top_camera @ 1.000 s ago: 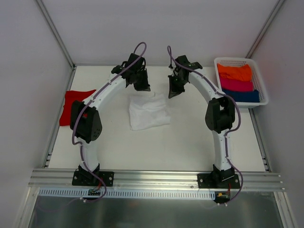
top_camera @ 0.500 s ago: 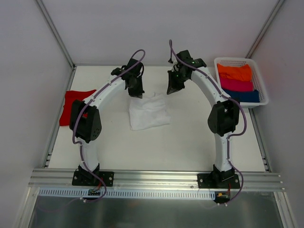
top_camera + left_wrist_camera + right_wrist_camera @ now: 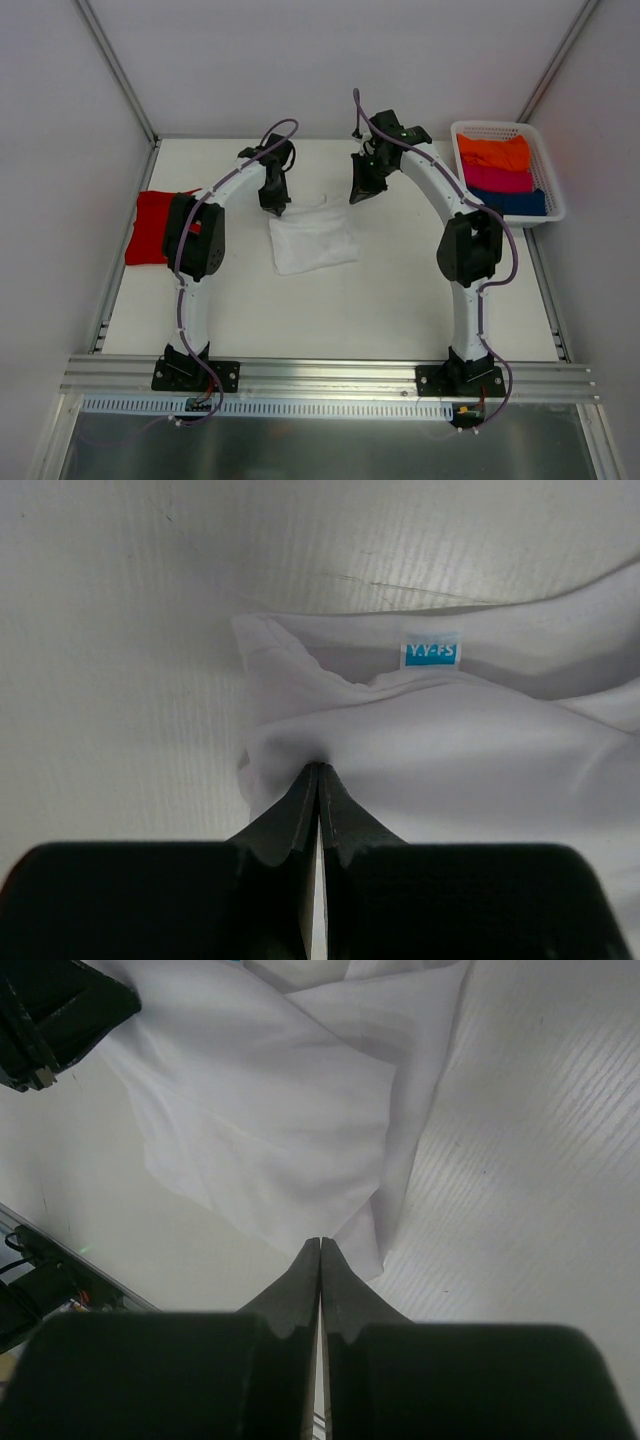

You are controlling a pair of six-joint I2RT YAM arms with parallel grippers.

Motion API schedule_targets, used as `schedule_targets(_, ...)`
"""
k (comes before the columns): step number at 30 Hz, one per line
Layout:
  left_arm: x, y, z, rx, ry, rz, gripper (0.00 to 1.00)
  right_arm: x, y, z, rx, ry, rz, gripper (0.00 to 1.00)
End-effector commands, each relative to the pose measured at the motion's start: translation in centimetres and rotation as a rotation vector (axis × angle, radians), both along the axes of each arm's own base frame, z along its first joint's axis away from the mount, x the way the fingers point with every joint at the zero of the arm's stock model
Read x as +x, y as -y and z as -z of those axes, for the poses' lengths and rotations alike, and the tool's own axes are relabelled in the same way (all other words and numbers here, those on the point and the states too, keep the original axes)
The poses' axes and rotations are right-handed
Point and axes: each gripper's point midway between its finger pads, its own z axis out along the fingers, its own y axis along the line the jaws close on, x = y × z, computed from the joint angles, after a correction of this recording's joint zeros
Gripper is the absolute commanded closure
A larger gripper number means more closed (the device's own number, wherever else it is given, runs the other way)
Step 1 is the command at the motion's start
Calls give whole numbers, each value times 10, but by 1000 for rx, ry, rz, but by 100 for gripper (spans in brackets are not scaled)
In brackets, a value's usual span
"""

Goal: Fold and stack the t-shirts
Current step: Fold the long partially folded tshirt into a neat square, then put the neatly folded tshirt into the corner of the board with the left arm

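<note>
The white t-shirt (image 3: 313,240) lies folded into a rough square at the table's middle; its blue neck label (image 3: 429,651) shows in the left wrist view. My left gripper (image 3: 276,203) is shut, and its tips (image 3: 319,769) rest against the shirt's (image 3: 480,750) far-left corner with nothing between them. My right gripper (image 3: 360,190) is shut too and hangs just beyond the shirt's far-right corner. In the right wrist view, its tips (image 3: 320,1242) hover over the cloth's (image 3: 260,1120) edge. The red t-shirt (image 3: 150,226) lies folded at the left edge.
A white basket (image 3: 550,205) at the far right holds orange, pink and blue folded cloths. White walls close in the table on the left, back and right. An aluminium rail (image 3: 330,375) carries both arm bases at the near edge.
My left gripper swung left and came down onto the white shirt's far-left corner. The right gripper shifted slightly back. Both stayed shut, and the shirt barely moved.
</note>
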Motion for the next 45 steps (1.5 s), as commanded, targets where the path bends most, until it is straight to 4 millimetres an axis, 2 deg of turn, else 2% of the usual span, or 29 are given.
schedule_targets(1, 0, -14, 1, 58, 2, -13, 100, -13, 1, -6, 1, -13, -25, 99)
schedule_targets(7, -30, -22, 38, 83, -114, -37, 100, -18, 1, 2, -8, -39, -27, 99)
schedule_targets(10, -32, -24, 44, 89, -125, -52, 100, -16, 1, 3, -10, -35, -27, 99)
schedule_targets(13, -21, -23, 28, 89, -71, -53, 100, -14, 1, 1, -9, -26, -25, 99)
schedule_targets(14, -10, -19, 9, 71, -20, -46, 100, -13, 0, -2, -5, -20, -25, 98)
schedule_targets(16, -1, -17, -15, 49, 38, -43, 100, -15, -1, -9, 9, -9, -32, 94)
schedule_targets(17, 5, -13, -46, 20, 107, -39, 100, -16, -2, -13, 22, -6, -37, 91)
schedule_targets(18, 7, -12, -62, 3, 141, -38, 92, -17, -2, -17, 34, -2, -42, 85)
schedule_targets(19, 7, -13, -80, -13, 176, -44, 80, -21, -5, -28, 70, 5, -59, 81)
schedule_targets(20, 1, -14, -109, -39, 231, -51, 59, -22, -5, -32, 87, 8, -63, 78)
schedule_targets(21, -3, -16, -121, -51, 248, -61, 32, -27, -4, -29, 98, -9, -66, 73)
schedule_targets(22, -11, -18, -127, -54, 248, -68, 1, -32, -7, -40, 144, -2, -80, 69)
schedule_targets(23, -22, -21, -143, -73, 264, -85, 1, -33, -4, -41, 163, -11, -74, 63)
schedule_targets(24, -36, -24, -140, -70, 225, -83, 1, -34, -4, -40, 182, -19, -69, 55)
schedule_targets(27, -78, -34, -118, -60, 104, -117, 1, -44, 0, -26, 257, -74, -49, 43)
schedule_targets(28, -97, -41, -96, -34, 38, -124, 1, -48, 1, -15, 277, -103, -45, 41)
schedule_targets(30, -114, -49, -86, -23, 11, -152, 1, -49, 8, -5, 285, -124, -18, 40)
schedule_targets(32, -132, -51, -63, -11, -67, -130, 1, -52, 11, 9, 291, -162, 3, 40)
schedule_targets(33, -136, -47, -56, -28, -85, -111, 1, -52, 12, 14, 292, -169, 10, 40)
schedule_targets(34, -140, -34, -41, -100, -103, -75, 1, -51, 12, 18, 300, -168, 10, 40)
schedule_targets(37, -144, -9, -25, -263, -89, -28, 1, -50, 13, 31, 302, -182, 20, 40)
schedule_targets(39, -146, -2, -19, -307, -83, -12, 1, -49, 15, 36, 307, -187, 27, 40)
schedule_targets(40, -155, -2, -7, -321, -108, -2, 1, -47, 14, 37, 318, -182, 29, 40)
schedule_targets(42, -148, 11, -6, -418, -57, 26, 1, -45, 15, 40, 319, -182, 36, 40)
schedule_targets(43, -156, 10, 4, -435, -64, 26, 1, -44, 15, 41, 325, -182, 35, 40)
schedule_targets(44, -146, 13, -4, -473, 1, 26, 1, -43, 16, 43, 323, -183, 35, 40)
schedule_targets(45, -144, 12, -3, -493, 18, 25, 1, -44, 17, 46, 321, -187, 35, 40)
